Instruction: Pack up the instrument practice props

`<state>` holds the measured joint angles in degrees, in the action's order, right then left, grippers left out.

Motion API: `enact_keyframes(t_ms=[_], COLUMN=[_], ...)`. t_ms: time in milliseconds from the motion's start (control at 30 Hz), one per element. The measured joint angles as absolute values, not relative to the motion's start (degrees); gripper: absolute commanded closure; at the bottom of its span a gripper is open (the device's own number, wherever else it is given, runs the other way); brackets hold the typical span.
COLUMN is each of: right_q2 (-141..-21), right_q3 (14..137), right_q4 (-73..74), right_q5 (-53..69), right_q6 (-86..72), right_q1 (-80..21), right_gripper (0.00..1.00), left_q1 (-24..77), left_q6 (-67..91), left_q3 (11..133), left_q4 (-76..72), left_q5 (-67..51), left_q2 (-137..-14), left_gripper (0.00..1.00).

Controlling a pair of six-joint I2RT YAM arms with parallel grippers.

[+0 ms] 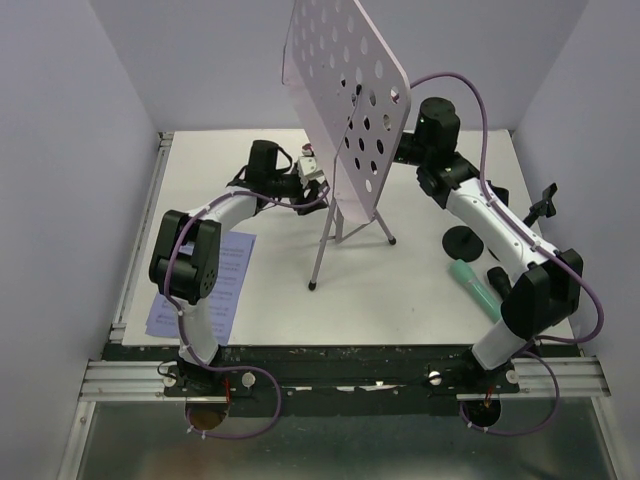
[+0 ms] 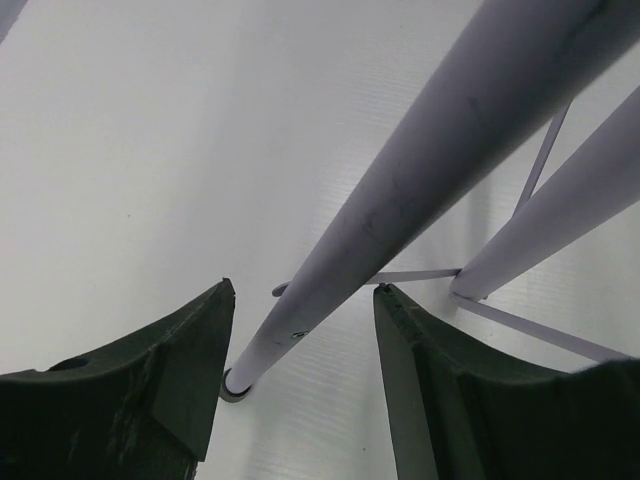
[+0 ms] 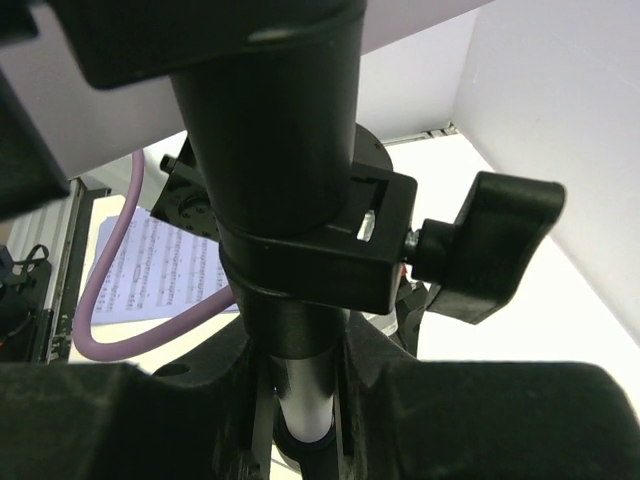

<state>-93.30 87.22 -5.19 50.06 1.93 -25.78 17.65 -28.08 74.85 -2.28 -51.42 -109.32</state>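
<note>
Clearly one tripod (image 1: 325, 250), one green microphone (image 1: 472, 283).

So the tripod (image 1: 326, 240) is stood mid-table (image 1: 400, 295), with the desk (image 1: 345, 90) tilted up top. Sheet music (image 1: 235, 270) is laid flat on the left, partly tucked under the left arm (image 1: 190, 255). Over on the right, a mic (image 1: 471, 281) is laid just in front of a round base (image 1: 462, 240). One tripod leg (image 2: 340, 260) is straddled by the left gripper (image 2: 305, 310). The post is hugged by the right gripper (image 3: 300, 410), below the clamp (image 3: 320, 260).
</note>
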Motion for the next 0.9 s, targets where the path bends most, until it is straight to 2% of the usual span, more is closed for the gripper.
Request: enact_keyframes(t_ms=[133, 267, 533, 800, 900], right_q2=[-93.5, -93.7, -93.8, -93.8, -93.8], right_q3=[87.9, 88.5, 88.7, 89.1, 89.3], right_q4=[-4.2, -3.4, -2.8, -1.8, -1.6], right_q5=[51.4, 52.6, 54.8, 56.5, 57.0], right_q6=[2.0, 2.1, 2.1, 2.1, 1.7], right_q1=[-25.4, -25.0, -24.1, -23.0, -22.5], right_gripper=[1.0, 1.0, 1.0, 1.0, 1.0], left_q1=[17.6, 17.9, 19.9, 20.8, 21.3], left_q6=[-31.7, -36.7, -48.1, -50.4, -51.0], left_q3=[77.1, 80.1, 83.7, 82.9, 82.8], left_q4=[2.0, 8.7, 16.8, 16.8, 16.9], left_q5=[-51.6, -52.7, -52.6, -51.4, -50.5], left_q2=[-109.3, -109.4, -110.3, -109.8, -109.4], left_gripper=[0.39, 0.51, 0.56, 0.55, 0.61])
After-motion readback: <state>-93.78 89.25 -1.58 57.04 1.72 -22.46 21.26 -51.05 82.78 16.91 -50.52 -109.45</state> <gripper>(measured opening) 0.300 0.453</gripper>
